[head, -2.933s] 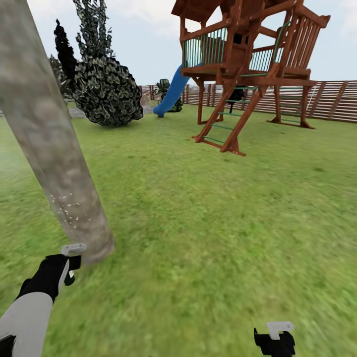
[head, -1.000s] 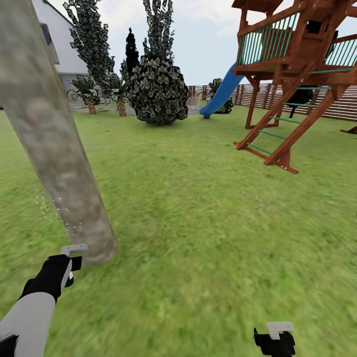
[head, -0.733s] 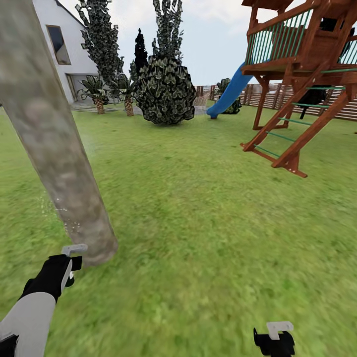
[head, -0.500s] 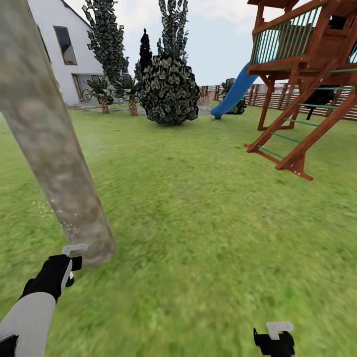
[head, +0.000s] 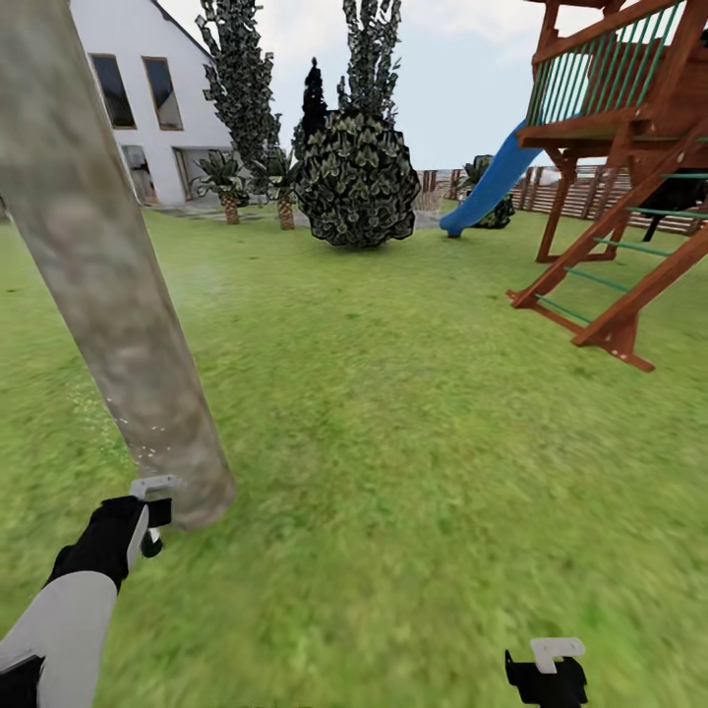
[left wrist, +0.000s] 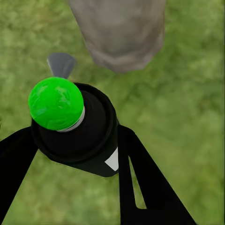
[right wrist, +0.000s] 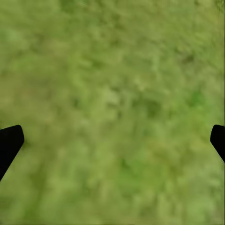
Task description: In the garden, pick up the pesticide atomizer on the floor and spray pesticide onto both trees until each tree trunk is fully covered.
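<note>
now your left pincer (left wrist: 79,154) clamps the small, light, rigid black green-capped atomizer (left wrist: 75,124) by its body; mottled grey trunk (left wrist: 119,30) just ahead.

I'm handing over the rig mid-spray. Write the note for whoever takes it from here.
Left gripper: shut on the pesticide atomizer, whose top shows green in the left wrist view. It sits close to the foot of the tree trunk.
Right gripper: open, holding nothing, over the grass.
Done: atomizer picked up. White specks on the lower trunk suggest spray has landed there.
Left: I cannot tell how much of this trunk is covered. Keep working around and up it, then drive to the second tree and spray that one.
</note>
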Controlling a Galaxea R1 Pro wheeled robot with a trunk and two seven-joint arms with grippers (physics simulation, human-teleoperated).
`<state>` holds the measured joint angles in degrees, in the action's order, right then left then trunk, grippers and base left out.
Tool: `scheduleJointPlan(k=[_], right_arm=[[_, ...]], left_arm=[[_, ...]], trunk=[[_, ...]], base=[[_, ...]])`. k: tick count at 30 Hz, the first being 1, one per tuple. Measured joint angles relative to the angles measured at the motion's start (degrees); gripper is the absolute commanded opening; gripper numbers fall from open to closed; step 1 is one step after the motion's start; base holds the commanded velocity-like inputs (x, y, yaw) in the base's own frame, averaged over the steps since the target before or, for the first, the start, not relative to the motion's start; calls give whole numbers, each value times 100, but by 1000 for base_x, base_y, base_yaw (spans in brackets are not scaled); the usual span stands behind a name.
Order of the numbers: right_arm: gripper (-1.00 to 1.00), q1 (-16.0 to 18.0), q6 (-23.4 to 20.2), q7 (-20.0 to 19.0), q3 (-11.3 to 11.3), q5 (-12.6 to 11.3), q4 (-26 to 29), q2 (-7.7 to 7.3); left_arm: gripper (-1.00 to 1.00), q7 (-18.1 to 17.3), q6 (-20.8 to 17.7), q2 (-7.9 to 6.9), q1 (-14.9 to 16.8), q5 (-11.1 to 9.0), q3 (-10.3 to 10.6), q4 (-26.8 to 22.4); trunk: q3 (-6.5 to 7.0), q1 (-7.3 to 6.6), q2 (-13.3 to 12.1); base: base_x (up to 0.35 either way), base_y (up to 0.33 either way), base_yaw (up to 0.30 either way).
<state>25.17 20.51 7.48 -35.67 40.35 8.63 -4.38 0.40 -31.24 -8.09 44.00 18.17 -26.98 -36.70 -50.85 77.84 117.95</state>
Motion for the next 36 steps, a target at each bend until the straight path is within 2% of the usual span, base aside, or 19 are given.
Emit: scheduleJointPlan(k=[2, 4, 6, 7, 9, 11, 13, 15, 16, 17, 18, 19, 21, 22, 25, 26, 27, 29, 36], right_arm=[[100, 0, 0, 0, 0, 0, 0, 0], [100, 0, 0, 0, 0, 0, 0, 0], [100, 0, 0, 0, 1, 0, 0, 0], [100, 0, 0, 0, 0, 0, 2, -1], [100, 0, 0, 0, 0, 0, 2, -1], [100, -1, 0, 0, 0, 0, 2, -1], [100, 0, 0, 0, 0, 0, 1, -8], [100, 0, 0, 0, 1, 0, 1, -9], [100, 0, 0, 0, 1, 0, 1, -9], [100, 0, 0, 0, 1, 0, 0, -10], [100, -1, 0, 0, 1, 0, 1, -10], [100, -1, 0, 0, 0, 0, 1, -10], [100, -1, 0, 0, -1, 0, 2, -10], [100, 0, 0, 0, 0, 0, 2, -10], [100, 0, 0, 0, 1, 0, 1, -10], [100, 0, 0, 0, 1, 0, 1, -9], [100, 0, 0, 0, 1, 0, 0, -10], [100, -1, 0, 0, 1, 0, 1, -10], [100, -1, 0, 1, 1, 4, 2, -10]], left_arm=[[-100, -14, -67, -18, 301, 4, 11, 41], [-100, -20, -84, -101, 430, 40, 14, 65], [-100, -36, -88, -419, 448, 66, 15, 75], [-100, -147, -88, -498, 449, 14, 21, 79], [-100, -468, -198, -448, 466, -66, 110, 42], [-100, -627, -540, -319, 651, -103, 481, 3], [-100, -655, -631, -321, 810, -40, 616, -4], [-100, -665, -654, -463, 909, 9, 635, -6], [-100, -670, -658, -673, 916, -10, 634, 0], [-100, -676, -658, -757, 912, 2, 641, 2], [-100, -678, -663, -752, 915, -51, 644, -2], [-100, -684, -669, -670, 939, -89, 654, -8], [-100, -691, -861, -385, 1164, -115, 812, -14], [-100, -688, -909, -381, 1246, -37, 874, -15], [-100, -692, -945, -567, 1348, 8, 917, -15], [-100, -731, -953, -767, 1364, -9, 908, -15], [-100, -862, -956, -872, 1369, 3, 911, -17], [-100, -1016, -972, -884, 1369, -22, 924, -59], [-100, -1051, -1002, -863, 1358, -4, 934, -300]], trunk=[[1, 0, 0], [0, 0, 0], [0, 0, 0], [0, 0, 0], [0, 0, 0], [1, 0, 0], [0, 0, 0], [0, 0, 0], [0, 0, 0], [0, 0, 0], [0, 0, 0], [0, 0, 0], [1, 0, 0], [0, 0, 0], [0, 0, 0], [0, 0, 0], [0, 0, 0], [0, 0, 0], [0, 0, 0]], base=[[0, 0, 273], [0, 0, 254], [0, 0, 225], [0, 0, 184], [0, 0, 75], [0, 0, 12], [0, 0, 1], [0, 0, 0], [0, 0, 0], [0, 0, 0], [0, 0, 0], [0, 0, 0], [0, 0, 0], [0, 0, 0], [0, 0, 0], [0, 0, 0], [0, 0, 0], [0, 0, 0], [0, -177, 0]])
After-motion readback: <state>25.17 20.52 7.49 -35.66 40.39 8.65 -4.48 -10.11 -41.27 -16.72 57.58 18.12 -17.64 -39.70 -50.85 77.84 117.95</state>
